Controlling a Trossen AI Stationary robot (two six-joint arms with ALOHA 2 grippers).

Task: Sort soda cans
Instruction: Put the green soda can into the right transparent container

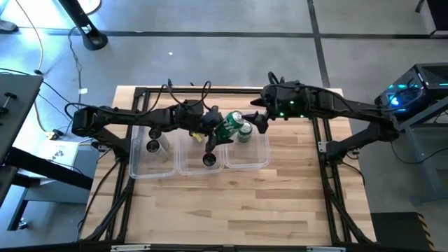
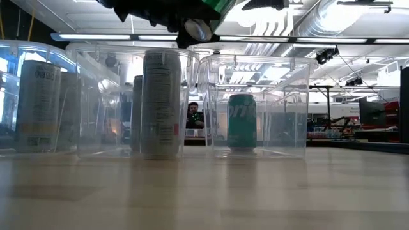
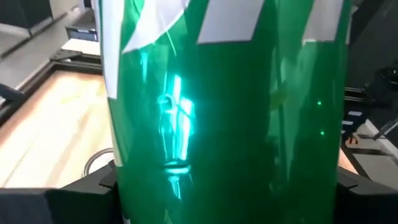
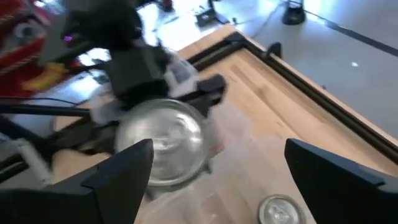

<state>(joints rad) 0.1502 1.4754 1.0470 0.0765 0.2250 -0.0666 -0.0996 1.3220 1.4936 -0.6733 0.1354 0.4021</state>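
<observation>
Table (image 1: 245,203) | three tubs in a row | silver can (image 1: 209,160) in middle tub (image 1: 187,166) | green can (image 1: 244,131) upright in right tub (image 1: 260,162) | left gripper (image 1: 213,134) clamps second green can (image 1: 230,123), tilted above tubs | right gripper (image 1: 260,112) spread, empty, just beside it

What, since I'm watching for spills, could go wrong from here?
The left end effector holds a green can tilted in the air; it could slip and topple the upright green can in the right tub. The open right end effector sits close, so the arms may bump.
</observation>
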